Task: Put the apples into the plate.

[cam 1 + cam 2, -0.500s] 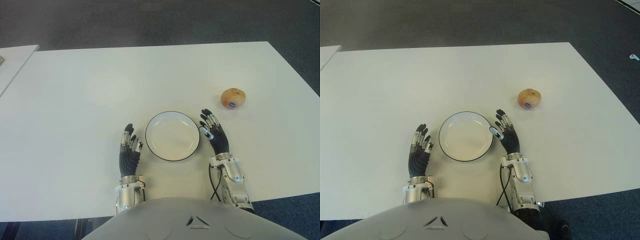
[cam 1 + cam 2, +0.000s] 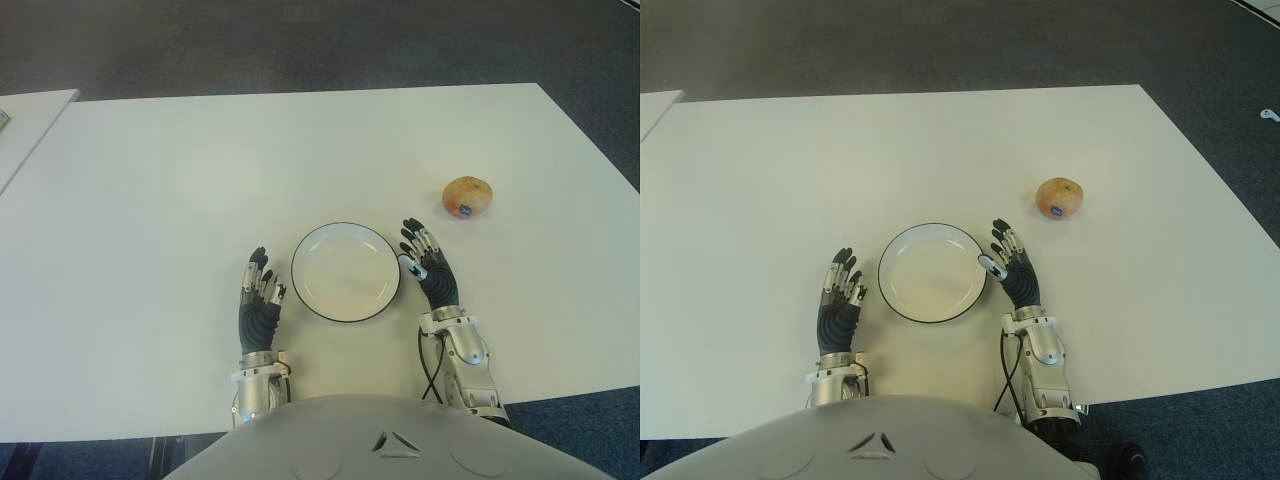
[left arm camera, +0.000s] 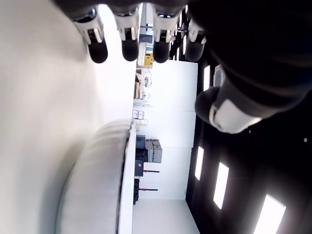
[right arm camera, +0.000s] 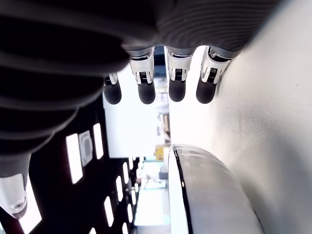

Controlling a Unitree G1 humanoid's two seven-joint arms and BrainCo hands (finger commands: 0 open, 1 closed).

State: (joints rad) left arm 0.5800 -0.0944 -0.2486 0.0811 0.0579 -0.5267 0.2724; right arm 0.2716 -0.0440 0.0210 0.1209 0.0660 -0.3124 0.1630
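Hands (image 2: 260, 295) unmoved, apple (image 2: 467, 196) still untouched

Black ribbed left hand (image 2: 259, 300), right hand (image 2: 432, 273); silver wrists, grey torso.

Office or lab: white table (image 2: 200, 180), grey carpet floor (image 2: 300, 40), ceiling light panels (image 3: 220, 180).
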